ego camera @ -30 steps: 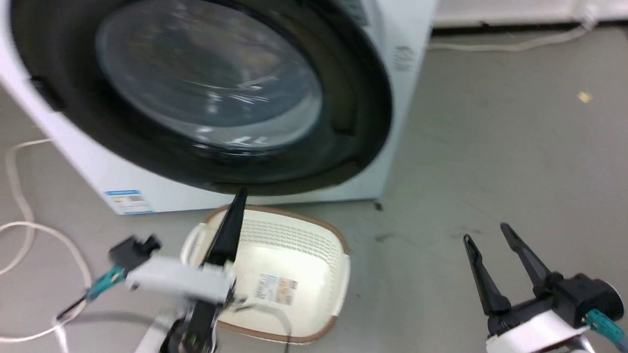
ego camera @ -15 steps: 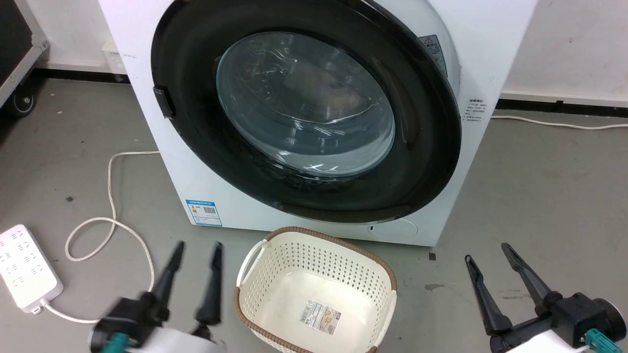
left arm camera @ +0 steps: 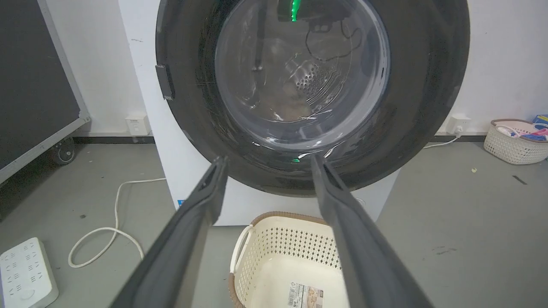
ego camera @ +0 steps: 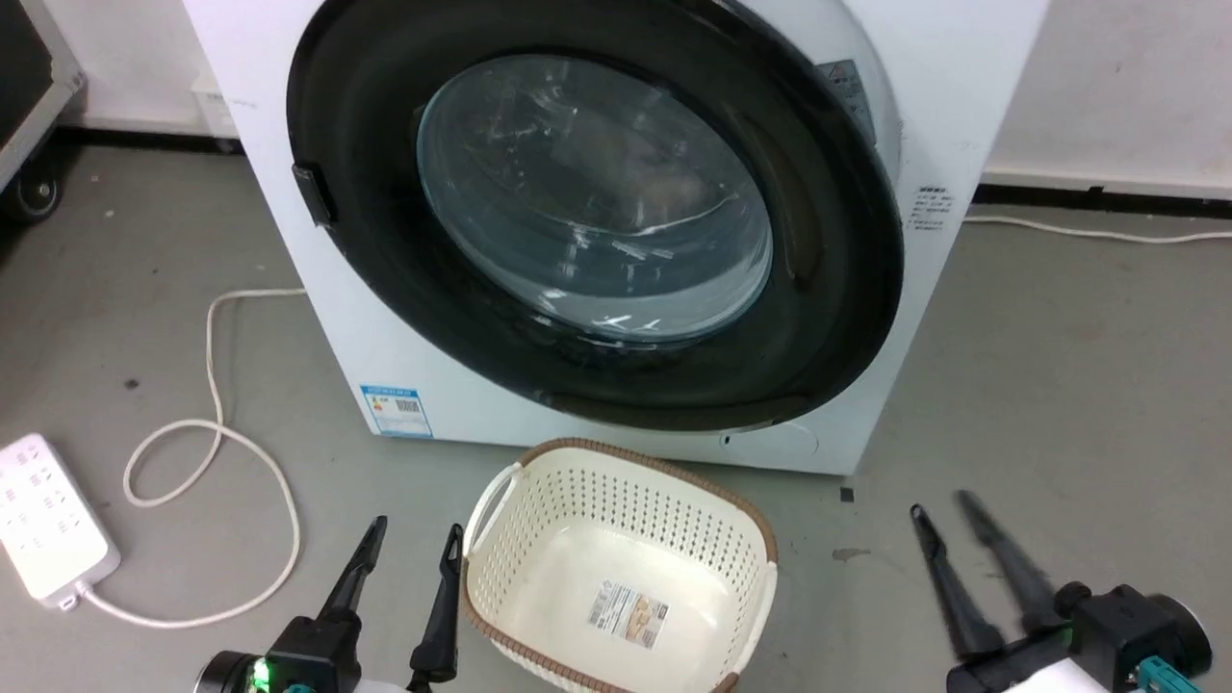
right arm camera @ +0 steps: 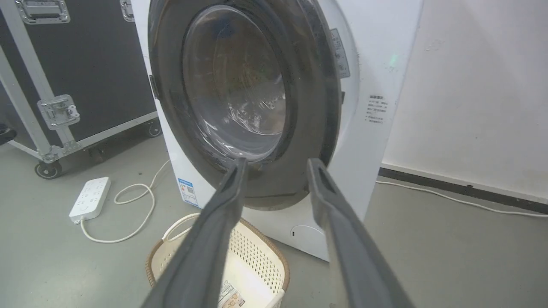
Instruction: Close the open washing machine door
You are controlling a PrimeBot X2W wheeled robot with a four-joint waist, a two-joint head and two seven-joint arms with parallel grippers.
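Dark left hand [ego camera: 416,525], right hand [ego camera: 941,503] — both spread, empty

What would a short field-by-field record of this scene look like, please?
door: washing machine door stands ajar; it is not latched
left arm: left pincer open, empty, clear of the door
right arm: right pincer open, empty, above the floor
floor: basket before the machine; power strip at left
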